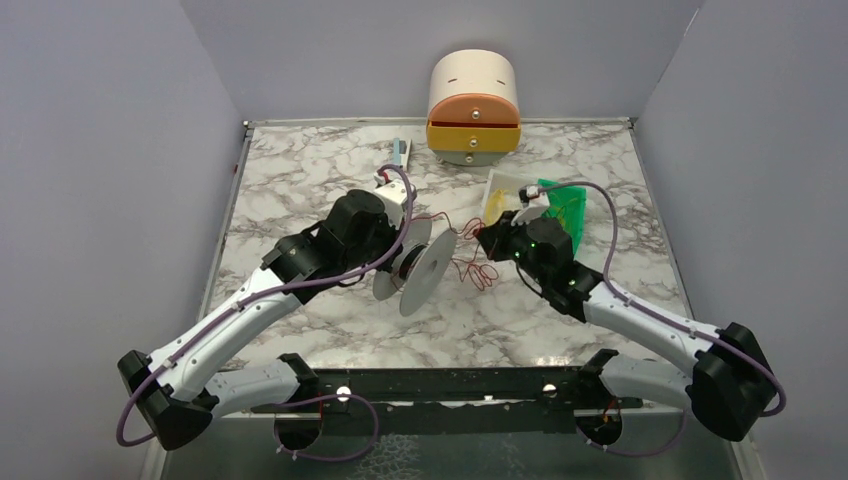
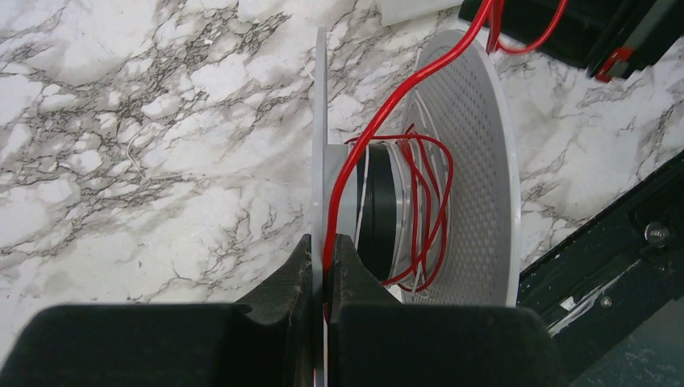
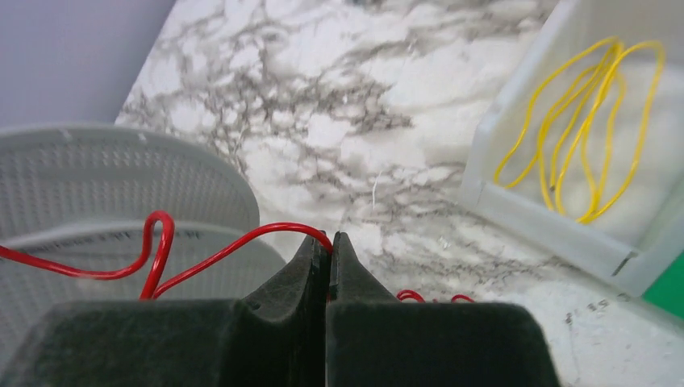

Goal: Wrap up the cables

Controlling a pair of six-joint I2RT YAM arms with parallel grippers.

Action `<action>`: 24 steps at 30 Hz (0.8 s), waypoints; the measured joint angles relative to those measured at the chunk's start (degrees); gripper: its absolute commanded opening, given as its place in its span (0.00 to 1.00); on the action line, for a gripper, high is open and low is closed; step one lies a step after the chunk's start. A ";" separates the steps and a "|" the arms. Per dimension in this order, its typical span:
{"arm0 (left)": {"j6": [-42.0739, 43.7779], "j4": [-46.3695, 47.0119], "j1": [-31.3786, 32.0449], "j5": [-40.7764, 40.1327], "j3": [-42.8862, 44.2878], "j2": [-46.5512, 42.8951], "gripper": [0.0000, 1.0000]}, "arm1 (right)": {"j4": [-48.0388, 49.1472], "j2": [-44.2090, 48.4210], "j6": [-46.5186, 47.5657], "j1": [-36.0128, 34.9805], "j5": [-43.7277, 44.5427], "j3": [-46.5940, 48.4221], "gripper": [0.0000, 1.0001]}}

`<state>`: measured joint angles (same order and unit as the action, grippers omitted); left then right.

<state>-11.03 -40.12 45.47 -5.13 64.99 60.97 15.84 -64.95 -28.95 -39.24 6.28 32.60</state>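
L gripper (image 2: 324,251) clamps spool (image 2: 476,161) flange edge; R gripper (image 3: 327,246) pinches cable (image 3: 278,227).

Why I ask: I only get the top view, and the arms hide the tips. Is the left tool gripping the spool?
Observer: Yes. In the left wrist view the left tool is shut on the thin flange of the spool.
Operator: And the right tool?
Observer: Its wrist view shows the right tool shut on the red cable.
Operator: Any cable wound on?
Observer: A few loose red loops sit round the hub, seen from the left wrist.
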 measured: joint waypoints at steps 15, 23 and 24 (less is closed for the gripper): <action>2.64 -3.89 0.00 2.60 2.69 -6.08 0.00 | -12.90 -0.28 -0.74 2.25 19.21 6.60 0.01; 3.17 -4.24 0.00 5.46 5.92 -8.28 0.00 | -12.46 -2.71 -2.93 3.06 17.25 2.64 0.01; 3.17 -4.24 0.00 5.79 6.16 -8.26 0.00 | -11.93 -2.95 -3.06 3.10 16.35 1.90 0.01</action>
<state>-7.86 -44.36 45.47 0.67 71.16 52.71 3.90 -67.90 -32.01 -36.14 22.63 34.50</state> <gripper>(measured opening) 0.056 0.026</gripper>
